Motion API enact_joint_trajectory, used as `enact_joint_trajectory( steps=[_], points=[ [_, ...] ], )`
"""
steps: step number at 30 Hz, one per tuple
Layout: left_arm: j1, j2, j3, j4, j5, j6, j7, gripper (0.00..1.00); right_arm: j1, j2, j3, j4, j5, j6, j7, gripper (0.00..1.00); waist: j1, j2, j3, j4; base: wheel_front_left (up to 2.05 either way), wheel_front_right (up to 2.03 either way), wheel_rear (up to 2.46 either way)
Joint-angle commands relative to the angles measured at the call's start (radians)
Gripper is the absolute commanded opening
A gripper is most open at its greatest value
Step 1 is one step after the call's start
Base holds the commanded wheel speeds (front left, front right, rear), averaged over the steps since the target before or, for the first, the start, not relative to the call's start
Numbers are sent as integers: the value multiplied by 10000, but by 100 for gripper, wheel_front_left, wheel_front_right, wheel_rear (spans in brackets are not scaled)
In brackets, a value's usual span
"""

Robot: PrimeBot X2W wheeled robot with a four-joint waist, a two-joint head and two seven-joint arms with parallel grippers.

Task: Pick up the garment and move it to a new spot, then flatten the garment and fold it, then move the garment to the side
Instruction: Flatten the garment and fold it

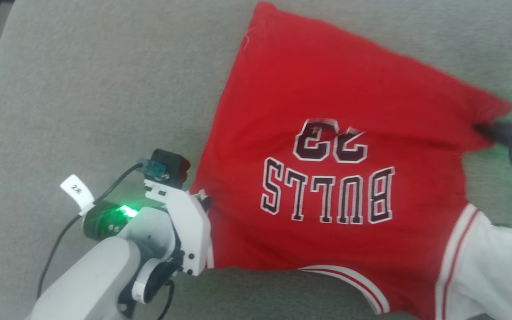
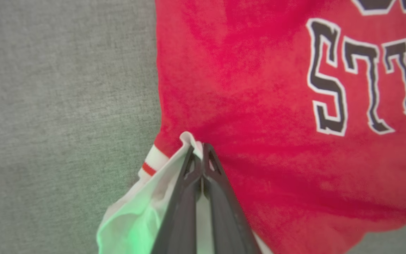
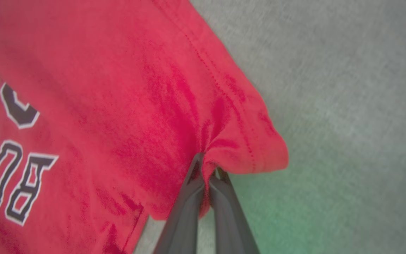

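we pinch the garment (image 1: 327,80) at eight o'clock with our left gripper (image 2: 199,150), at three with our right gripper (image 3: 208,169).

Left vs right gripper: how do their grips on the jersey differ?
Left gripper pinches the garment where white sleeve meets striped trim; right gripper pinches plain red cloth beside the stitched hem. In the head view, the left grip sits lower than the right. Both are shut on the garment.
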Motion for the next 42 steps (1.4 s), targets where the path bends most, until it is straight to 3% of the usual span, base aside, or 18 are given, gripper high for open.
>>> enact_joint_trajectory(
  steps=[1,7,12,16,21,24,30,36,42],
  points=[
    [188,163,99,-48,-59,88,85,0,444,-225,103,-445,178,-3,-145,0,0,0,-370,-451,0,0,0],
    [413,529,258,-275,-166,237,249,0,1934,-1002,156,-1915,615,-2,-704,0,0,0,-649,-958,0,0,0],
    [469,592,303,-361,-243,291,295,0,3136,-1304,-93,-2174,820,-3,-1288,0,0,0,-741,-1163,0,0,0],
    [499,574,263,-355,-267,297,306,0,4049,-1002,-240,-1794,804,-3,-1670,0,0,0,-745,-1214,0,0,0],
    [509,552,210,-318,-280,284,310,0,4622,-164,-381,-954,193,-14,-2156,0,0,0,-750,-1239,0,0,0],
    [550,560,180,-288,-299,264,304,0,4698,209,-553,-687,-187,-20,-2296,100,0,0,-821,-1242,0,0,0],
    [649,565,104,-320,-346,212,347,0,4715,148,-1203,-744,-488,-57,-2266,100,0,0,-1048,-1162,0,0,0],
    [757,584,32,-476,-380,196,331,0,4574,-9,-2274,-2011,-945,-2,-2401,100,0,0,-1168,-957,0,0,0],
    [589,404,-147,-580,-251,165,305,0,3751,567,-3042,-2763,-1939,-2,-2280,100,0,0,-989,-535,0,0,0]
  ],
)
